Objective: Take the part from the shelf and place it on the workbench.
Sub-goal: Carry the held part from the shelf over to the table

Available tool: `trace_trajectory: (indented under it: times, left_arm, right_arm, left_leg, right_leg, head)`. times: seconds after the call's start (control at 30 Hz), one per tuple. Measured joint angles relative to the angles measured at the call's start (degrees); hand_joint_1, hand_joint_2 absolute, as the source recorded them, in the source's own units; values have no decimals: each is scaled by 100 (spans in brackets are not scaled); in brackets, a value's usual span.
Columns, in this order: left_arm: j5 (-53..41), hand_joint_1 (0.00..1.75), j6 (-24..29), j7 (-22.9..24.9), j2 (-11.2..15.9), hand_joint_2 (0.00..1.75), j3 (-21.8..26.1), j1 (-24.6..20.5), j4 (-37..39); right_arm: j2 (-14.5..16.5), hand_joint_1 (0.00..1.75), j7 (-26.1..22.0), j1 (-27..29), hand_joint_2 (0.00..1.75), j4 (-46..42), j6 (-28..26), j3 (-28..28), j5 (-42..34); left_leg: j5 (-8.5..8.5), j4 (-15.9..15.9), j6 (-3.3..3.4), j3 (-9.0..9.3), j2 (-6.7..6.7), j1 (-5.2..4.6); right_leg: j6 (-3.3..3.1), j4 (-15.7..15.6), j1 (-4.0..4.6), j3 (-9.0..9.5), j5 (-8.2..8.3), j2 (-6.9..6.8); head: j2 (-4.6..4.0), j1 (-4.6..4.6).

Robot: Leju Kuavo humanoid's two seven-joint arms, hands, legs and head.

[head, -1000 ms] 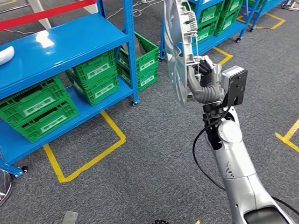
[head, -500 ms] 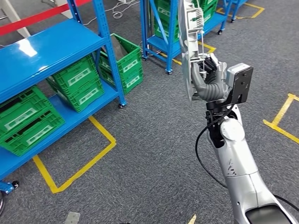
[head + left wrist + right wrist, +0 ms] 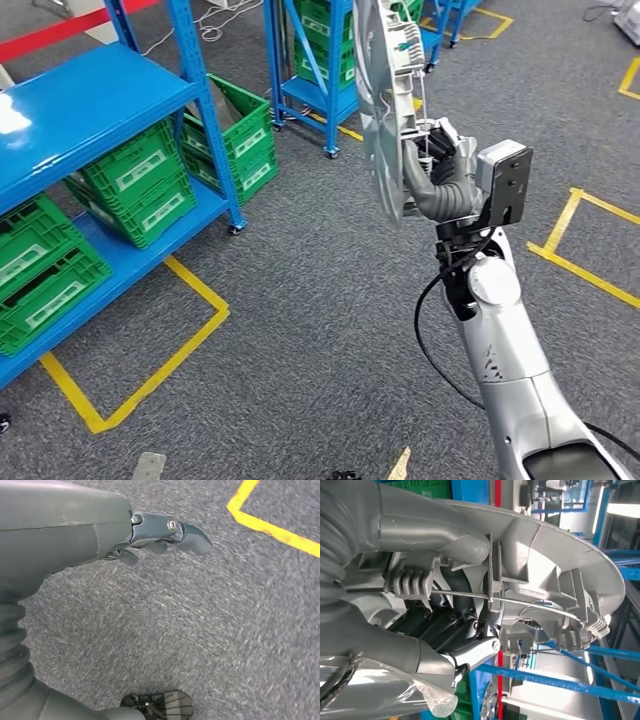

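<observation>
My right hand (image 3: 440,170) grips a large silver-grey moulded part (image 3: 385,95) and holds it upright, edge-on, at chest height in the head view. In the right wrist view the thumb and dark fingers (image 3: 444,630) wrap the ribbed inner side of the part (image 3: 546,575), where a thin metal rod runs across it. My left hand (image 3: 158,532) hangs over grey carpet with nothing in it, its fingers slightly curled and apart. The blue shelf (image 3: 75,100) stands at the left.
Green crates (image 3: 136,180) fill the lower level of the blue shelf, with more crates on a second blue rack (image 3: 317,60) behind the part. Yellow floor tape (image 3: 151,370) marks bays on the grey carpet, with another line (image 3: 581,270) at the right.
The whole scene has slid left across the head view, so the camera has turned right. The part stays in my right hand in much the same pose.
</observation>
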Motion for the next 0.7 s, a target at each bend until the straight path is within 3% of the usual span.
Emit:
trace_trajectory:
  times: [0.1,0.17,0.23,0.3,0.33,0.4,0.47,0.5,0.53,0.6,0.63,0.7]
  left_arm:
    - [0,0,0,0,-3,175,0,-8,0]
    - [0,0,0,0,-1,175,1,-6,0]
    - [0,0,0,0,1,175,2,0,0]
    - [2,0,0,-2,1,175,2,-2,0]
    - [4,0,0,-5,2,175,3,-3,0]
    - [12,0,-2,-14,-1,175,4,4,0]
    - [16,0,-4,-18,-7,175,5,14,0]
    - [17,0,-4,-22,-8,175,5,15,0]
    - [20,0,-4,-30,-9,175,6,14,0]
    - [23,0,-1,-69,-2,175,7,9,0]
    - [23,0,3,-99,1,175,7,8,0]
    - [31,0,28,-189,3,175,7,5,0]
  right_arm:
    - [0,175,2,-14,175,3,-1,0,0]
    - [1,175,0,-25,175,3,-1,4,0]
    - [-1,175,-1,-23,175,3,-3,-1,1]
    - [-2,175,-1,-23,175,3,-7,-10,-1]
    - [-1,175,-2,-24,175,3,-9,-12,-2]
    - [0,175,-2,-22,175,4,-8,-15,-3]
    - [0,175,-2,-16,175,5,-7,-15,-2]
    - [0,175,-2,-15,175,5,-7,-14,-2]
    - [0,175,-1,-14,175,5,-6,-14,-2]
    - [0,175,-1,-17,175,5,-3,-11,-3]
    - [1,175,-1,-22,175,5,-2,-10,-3]
    - [1,175,-3,-27,175,4,-2,-8,-3]
  left_leg:
    - [-28,26,-45,9,83,-18]
    - [-38,51,-94,-6,126,-50]
    - [-34,57,-138,-14,189,-58]
    - [-146,165,-195,-46,150,-42]
    - [-291,366,-222,-121,84,-34]
    - [-685,1092,-254,-413,-51,-22]
    - [-874,1683,-257,-662,-89,-20]
    - [-801,1687,-247,-662,-95,-20]
    - [-622,1458,-229,-558,-113,-20]
    - [-208,689,-168,-209,-269,-17]
    - [-90,371,-140,-72,-361,-17]
    - [-76,124,-107,14,-459,-27]
  right_leg:
    - [-27,-1121,19,597,478,-177]
    - [-77,-1536,47,823,549,-261]
    - [-141,-1550,58,819,555,-193]
    - [-203,-1562,40,812,581,-116]
    - [-233,-1570,26,814,592,-80]
    - [-269,-1573,20,813,599,0]
    - [-280,-1571,26,814,602,99]
    - [-280,-1569,28,816,603,152]
    - [-280,-1565,29,822,603,204]
    - [-269,-1557,29,826,605,296]
    - [-254,-1549,25,811,611,336]
    - [-194,-1543,8,747,642,401]
  head:
    - [0,3]
    - [0,-5]
    - [0,-10]
    - [0,-15]
    - [0,-25]
    - [0,-41]
    - [0,-43]
    - [0,-43]
    - [0,-43]
    - [0,-40]
    - [0,-41]
    - [0,-55]
